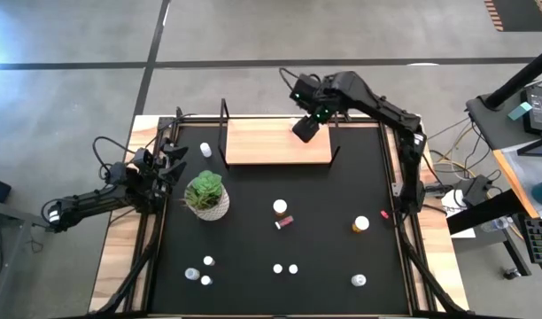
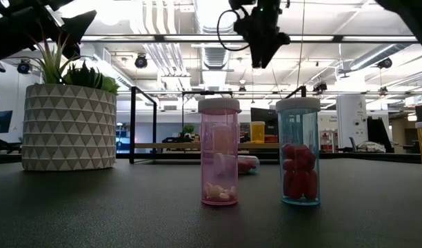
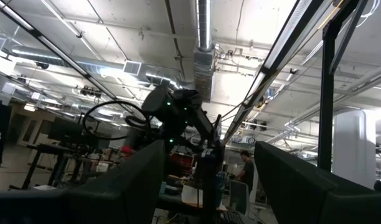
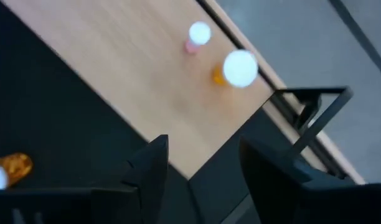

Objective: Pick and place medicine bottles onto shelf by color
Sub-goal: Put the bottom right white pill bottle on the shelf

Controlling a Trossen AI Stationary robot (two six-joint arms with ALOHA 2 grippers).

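We see right gripper (image 1: 305,129) over right end of flat light-wood shelf (image 1: 262,142), fingers parted, empty. Small white-capped medicine bottles (image 1: 280,207) scattered on bare black tabletop (image 1: 324,230). Left gripper (image 1: 171,163) waits wide open, empty, at left edge beside potted green plant (image 1: 206,195).

Industrial lab hall: exposed ceiling ducts (image 3: 203,37), strip lights, concrete floor (image 1: 76,35), workbenches

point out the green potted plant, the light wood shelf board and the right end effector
green plant in a white pot (image 1: 206,196), high view, leaves
light wood shelf board (image 1: 262,142), high view, top
right end effector (image 1: 305,129), high view, fingertips
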